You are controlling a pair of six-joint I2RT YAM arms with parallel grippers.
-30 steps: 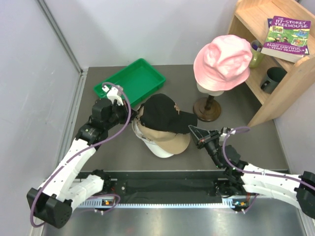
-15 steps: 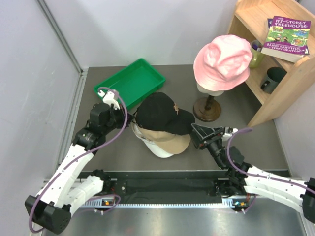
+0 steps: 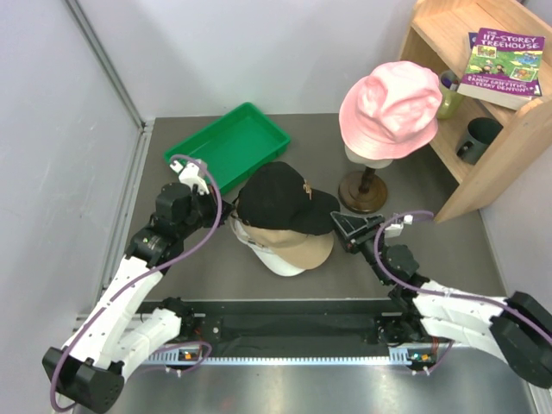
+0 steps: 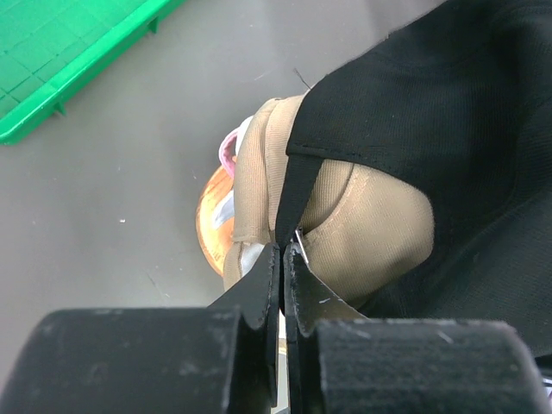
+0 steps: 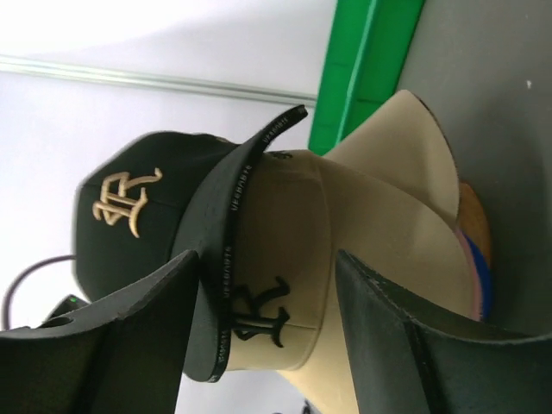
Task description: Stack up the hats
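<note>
The black cap (image 3: 280, 200) sits on top of the pile, over the tan cap (image 3: 297, 246) and the white cap (image 3: 280, 266) under that. The pile lies just beside the near right edge of the green tray (image 3: 228, 142), on the table rather than in the tray. The black cap's long axis runs away from the tray: its rear strap (image 4: 289, 198) is the end nearest the tray, and its peak (image 3: 323, 214) points off to the right, away from it. From the right wrist view the peak rides tilted above the tan cap's front rather than lying flush with the tan peak, so I judge the cap perched and not fully seated. The left gripper (image 4: 283, 254) is at the tray end, its jaws closed tight on the black strap where it crosses the tan cap's back opening. The right gripper (image 3: 343, 231) is at the end far from the tray, at the tip of the peak. Its jaws are spread wide with the peak's edge between them, right up against one finger. The two arms thus stand at opposite ends of the one axis, with only the left gripping the cap. Any pull at the strap would act along that axis toward the tray and could drag the cap off the pile, while the right gripper is placed to steady the peak.
</note>
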